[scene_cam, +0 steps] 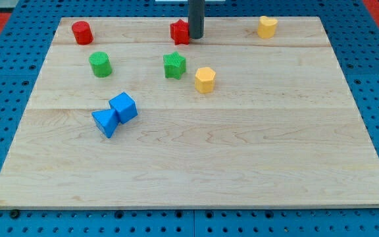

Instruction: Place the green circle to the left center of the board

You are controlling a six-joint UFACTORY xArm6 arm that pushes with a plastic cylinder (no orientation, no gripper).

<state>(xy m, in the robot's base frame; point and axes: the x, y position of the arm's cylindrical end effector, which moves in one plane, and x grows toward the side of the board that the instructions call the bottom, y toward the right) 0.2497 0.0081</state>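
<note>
1. Green circle: upper-left of table, free-standing.
2. My tip touches red block, well right of it. No jaws; bare rod tool.
3. Likely light, rigid, slides easily; push its right side, centred.

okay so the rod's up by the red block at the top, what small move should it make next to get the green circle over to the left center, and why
Probably slide my tip down and toward the view's left, stopping just right of the green circle. It now sits against the red block, far from the circle; a leftward push must start from the circle's right side.
</note>
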